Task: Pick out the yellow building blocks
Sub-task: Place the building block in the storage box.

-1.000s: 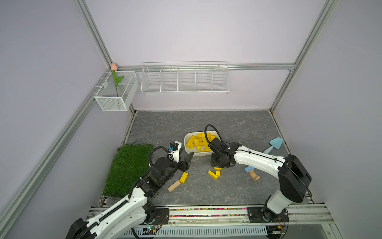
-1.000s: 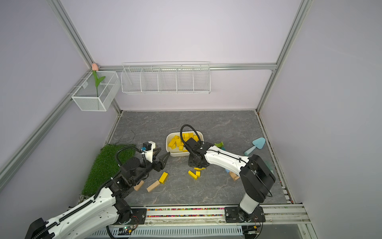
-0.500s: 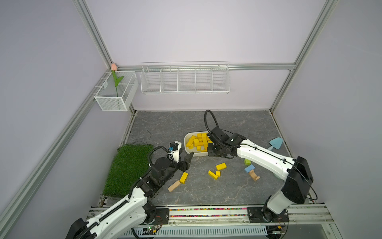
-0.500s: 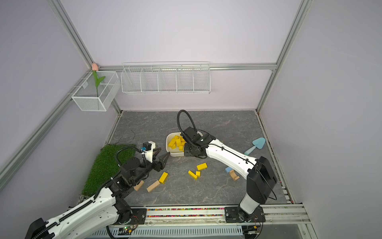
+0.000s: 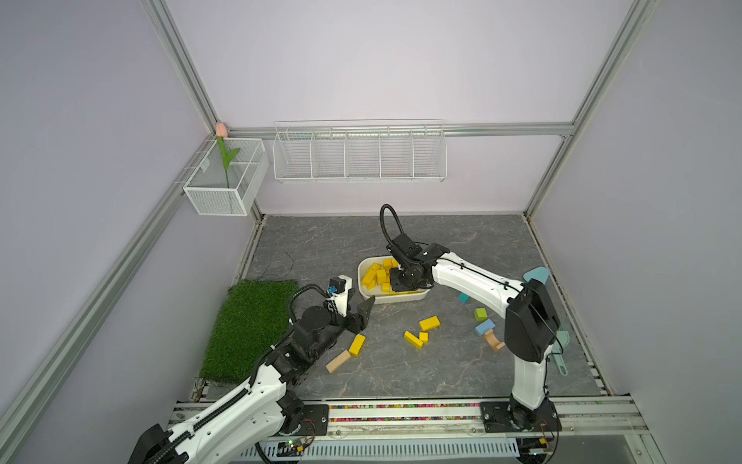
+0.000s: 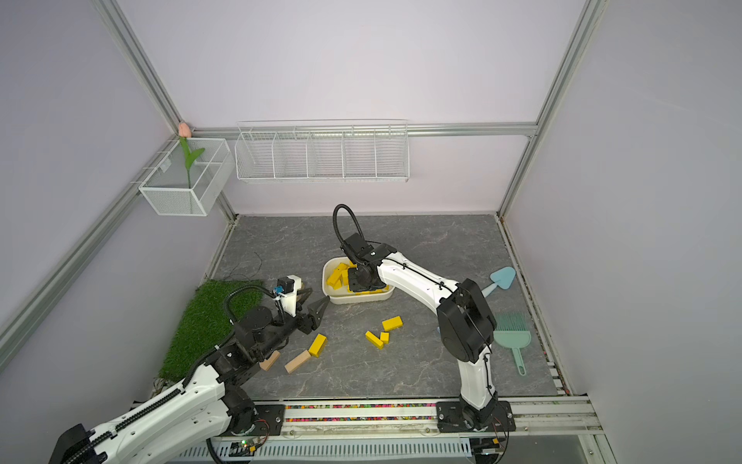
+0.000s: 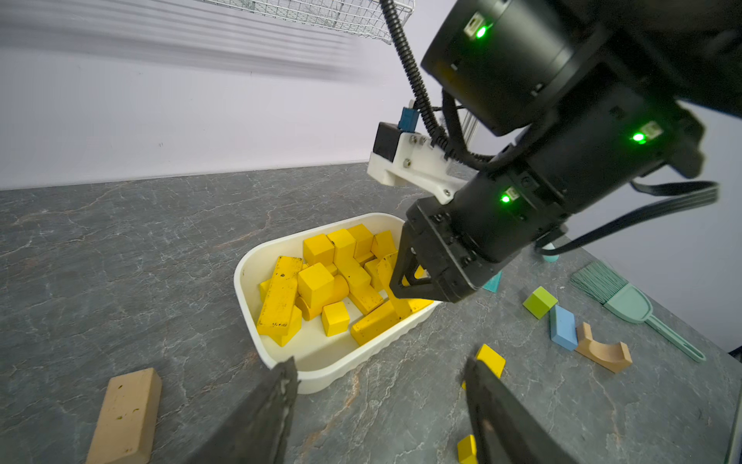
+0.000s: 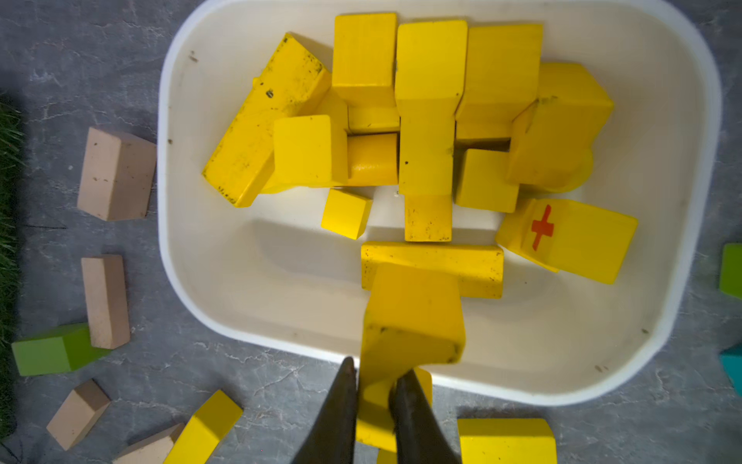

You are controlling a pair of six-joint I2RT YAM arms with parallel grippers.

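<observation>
Tan blocks (image 6: 297,361), green cube (image 5: 480,313) lie outside white tub (image 5: 395,298) holding yellow blocks (image 8: 429,100).

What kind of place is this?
Probably a robot test booth: bare walls on a metal frame, a left arm and right arm mounted on a rail, and yellow building blocks on a tabletop.

Saw bare bottom in the white tray (image 8: 165,180) beside the piled yellow building blocks (image 8: 430,60); found the right arm (image 5: 473,278) hanging over its rim, open grey floor (image 5: 321,241) behind it
</observation>
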